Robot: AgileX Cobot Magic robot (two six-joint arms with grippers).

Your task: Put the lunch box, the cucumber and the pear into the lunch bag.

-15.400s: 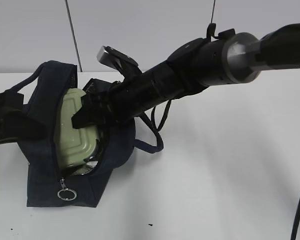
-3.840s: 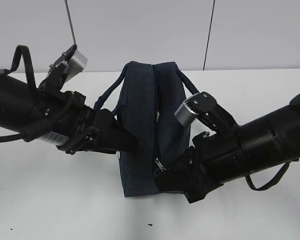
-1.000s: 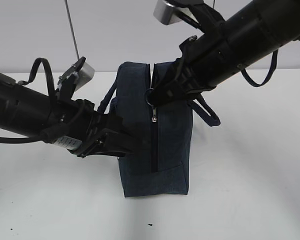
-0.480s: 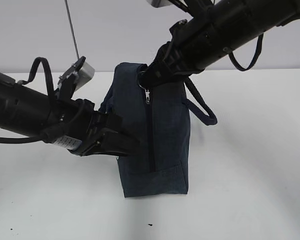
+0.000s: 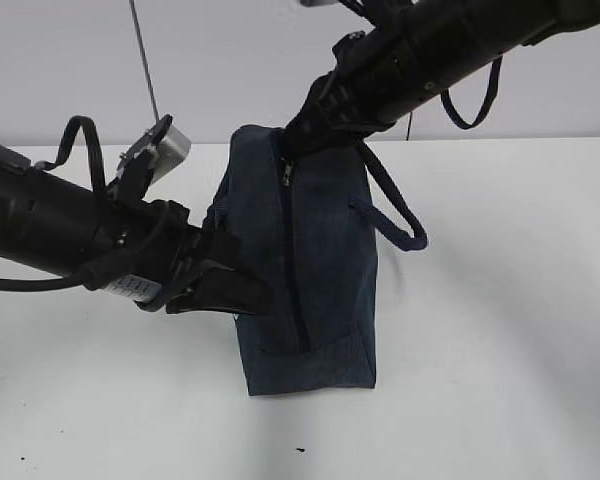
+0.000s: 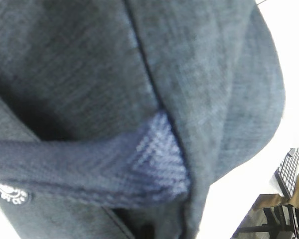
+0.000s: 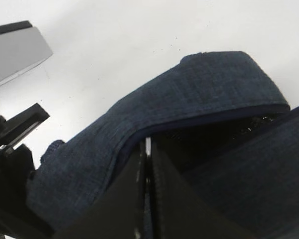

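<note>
The dark navy lunch bag [image 5: 320, 260] stands on end on the white table, its zipper line running up the side facing me. My right gripper [image 5: 295, 145] is at the bag's top edge, shut on the silver ring pull; a thin silver strip [image 7: 148, 147] shows between its fingers [image 7: 132, 189]. The slider [image 5: 286, 175] hangs just below. My left gripper [image 5: 248, 295] is pressed against the bag's left side, shut on the fabric. The left wrist view shows mostly fabric [image 6: 89, 59] and a handle strap [image 6: 114, 169]. The lunch box, cucumber and pear are hidden.
One loop handle [image 5: 395, 215] hangs off the bag's right side. The white table [image 5: 500, 330] extends to the right and front. A pale wall stands behind. My left arm's tip [image 7: 15, 50] shows in the right wrist view.
My right gripper has pulled the ring pull up the zipper line, from the bag's upper middle to its top edge. The zipper is closed below it. My left arm has moved to the right and a little down.
</note>
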